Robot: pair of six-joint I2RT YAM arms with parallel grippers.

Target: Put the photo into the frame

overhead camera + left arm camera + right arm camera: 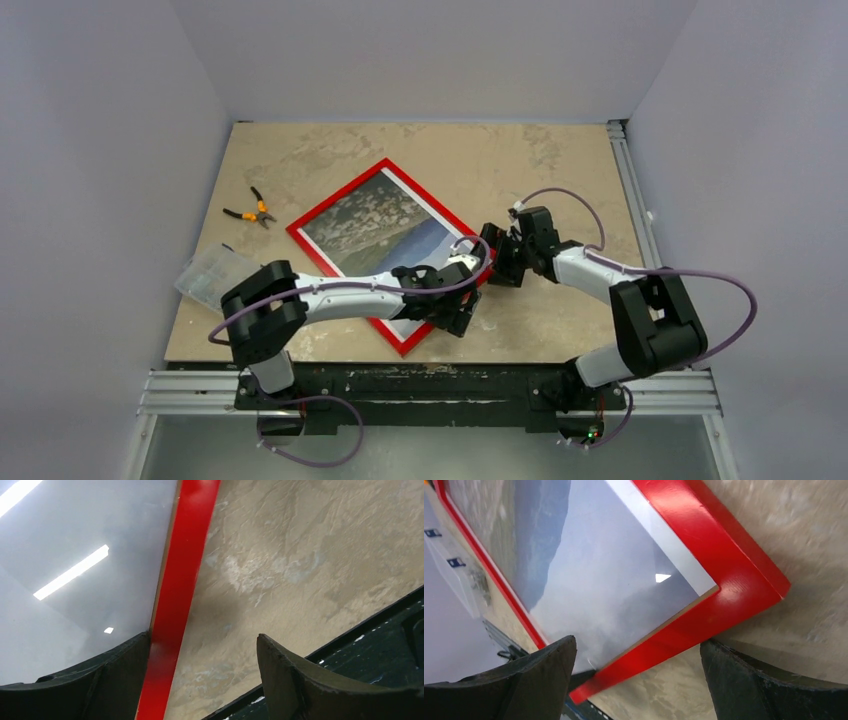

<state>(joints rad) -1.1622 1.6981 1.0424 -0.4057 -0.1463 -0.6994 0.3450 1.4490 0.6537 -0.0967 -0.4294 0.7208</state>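
Plain pale grey walls point(100, 150) enclose the beige, mottled stone-pattern tabletop point(560, 160) on three sides. Silver aluminium rails point(190, 392) run along its near and right edges. Lighting even.

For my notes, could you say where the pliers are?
Top view: the pliers lie on the table's far left, just left of the frame.

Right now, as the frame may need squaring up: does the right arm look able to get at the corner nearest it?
Probably yes: the right gripper hangs open right at the frame's red corner, nothing in between.
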